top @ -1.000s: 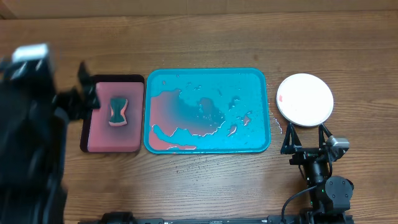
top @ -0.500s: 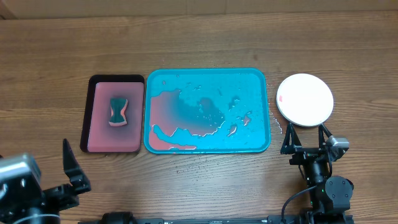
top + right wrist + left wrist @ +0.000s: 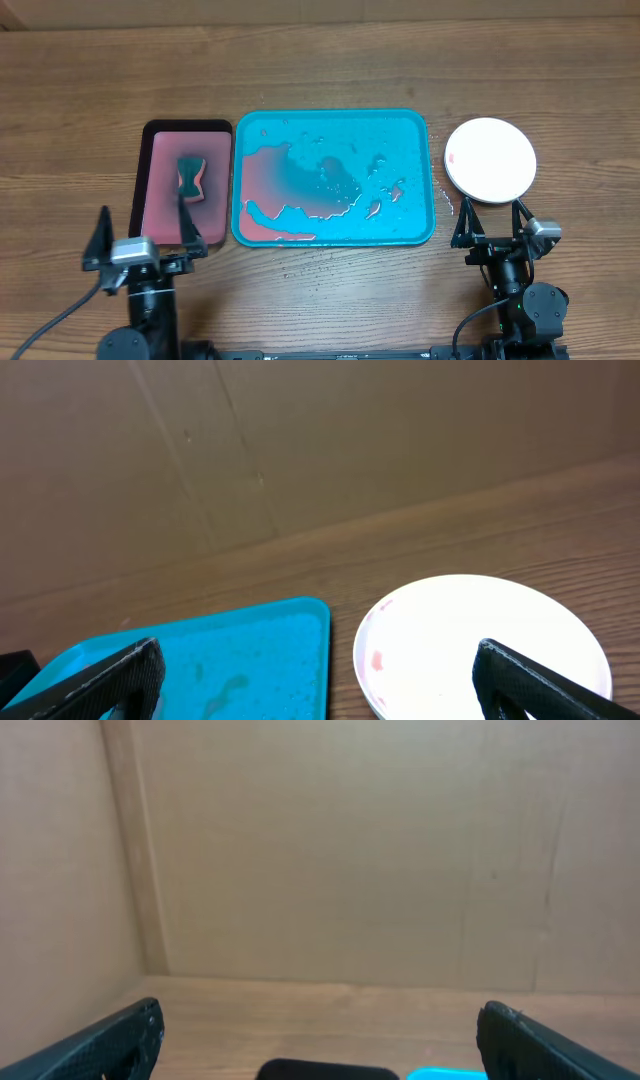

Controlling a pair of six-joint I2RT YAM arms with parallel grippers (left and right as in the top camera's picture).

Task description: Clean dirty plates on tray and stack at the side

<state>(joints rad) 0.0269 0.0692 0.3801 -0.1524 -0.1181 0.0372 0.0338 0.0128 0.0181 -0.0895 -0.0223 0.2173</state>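
The teal-blue tray [image 3: 410, 130] lies mid-table, wet with red smears and droplets, with no plate on it. A white plate [image 3: 490, 158] with a small red smear sits on the table to its right; whether other plates lie under it cannot be told. The blue and yellow-green plates are not visible. My left gripper [image 3: 145, 232] is open and empty at the front left, near the small tray. My right gripper [image 3: 492, 222] is open and empty just in front of the white plate [image 3: 480, 640]. The tray also shows in the right wrist view [image 3: 240, 650].
A smaller dark-rimmed pinkish-red tray [image 3: 160, 215] lies left of the teal tray, holding a teal and pink sponge [image 3: 190, 178]. Its dark rim [image 3: 330, 1071] shows in the left wrist view. A cardboard wall [image 3: 340, 850] stands at the back.
The left arm has swung from the far left edge down to the front left and is still moving, its fingers over the front part of the small tray. The right arm has not moved.
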